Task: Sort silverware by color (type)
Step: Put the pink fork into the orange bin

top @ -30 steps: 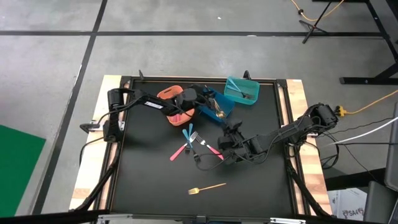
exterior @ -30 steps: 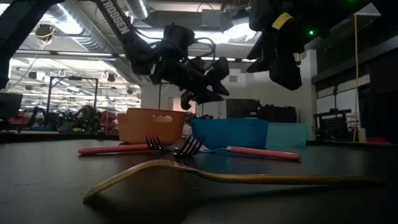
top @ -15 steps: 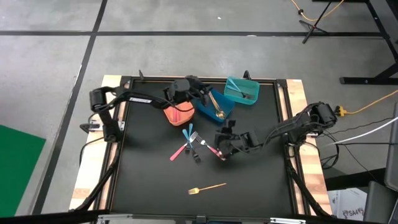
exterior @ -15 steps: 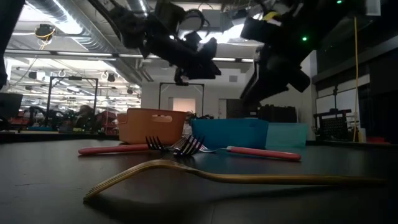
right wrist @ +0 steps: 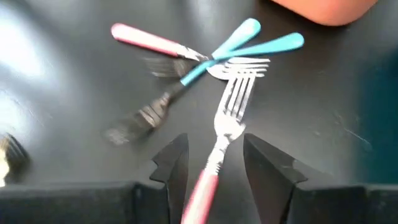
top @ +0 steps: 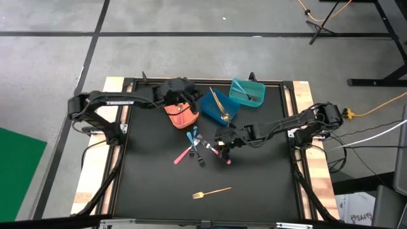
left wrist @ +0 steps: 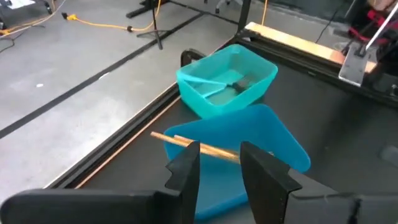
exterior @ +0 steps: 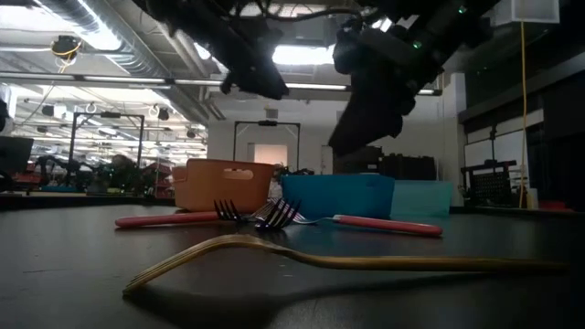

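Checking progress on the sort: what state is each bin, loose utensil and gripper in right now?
Orange bin: holds pink-handled pieces.
Blue bin: holds gold pieces.
Teal bin: holds light-blue-handled pieces.
Pink fork: flat on the table, between the right gripper's fingers.
Gold fork: lying alone, unsorted.
Left gripper: open, empty, above the orange bin's right edge.
Right gripper: open over the pink fork.
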Controlling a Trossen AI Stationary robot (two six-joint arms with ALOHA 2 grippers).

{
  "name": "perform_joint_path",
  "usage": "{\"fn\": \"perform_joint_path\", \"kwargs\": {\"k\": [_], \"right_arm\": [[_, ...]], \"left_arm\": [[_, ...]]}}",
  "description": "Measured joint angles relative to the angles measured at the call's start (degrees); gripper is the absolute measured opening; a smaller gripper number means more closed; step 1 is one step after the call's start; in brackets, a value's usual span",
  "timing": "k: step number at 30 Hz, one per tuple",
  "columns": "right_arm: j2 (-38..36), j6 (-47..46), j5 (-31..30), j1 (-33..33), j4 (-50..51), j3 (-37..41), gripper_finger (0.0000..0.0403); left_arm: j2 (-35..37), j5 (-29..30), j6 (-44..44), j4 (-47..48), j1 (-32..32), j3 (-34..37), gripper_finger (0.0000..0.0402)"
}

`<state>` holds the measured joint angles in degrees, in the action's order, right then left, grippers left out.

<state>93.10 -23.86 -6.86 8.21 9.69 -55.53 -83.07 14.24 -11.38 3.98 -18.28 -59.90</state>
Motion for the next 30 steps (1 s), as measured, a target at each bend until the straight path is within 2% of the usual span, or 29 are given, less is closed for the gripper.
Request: {"fn": "perform_joint_path", "kwargs": {"k": [8,18,25,30], "right_arm": [[1.97,-6.67,-0.14,0.07,-1.32,0.0,0.0143],[7.41,-8.07,0.32,0.69,-2.61,-0.02,0.0143],[7.51,-7.38,-6.24,2.96,-2.86,-0.03,0.0143],[8.92,-7.4,-6.59,3.19,-3.53,-0.06,0.0143]], "left_arm": [[6.25,0.21,-0.04,9.38,0.09,0.0,0.0108],[6.57,0.22,-0.25,14.11,0.13,0.0,0.0108],[6.54,0.26,-0.48,14.65,0.69,0.0,0.0108],[6.54,0.26,-0.48,14.65,1.56,0.0,0.0108]]}}
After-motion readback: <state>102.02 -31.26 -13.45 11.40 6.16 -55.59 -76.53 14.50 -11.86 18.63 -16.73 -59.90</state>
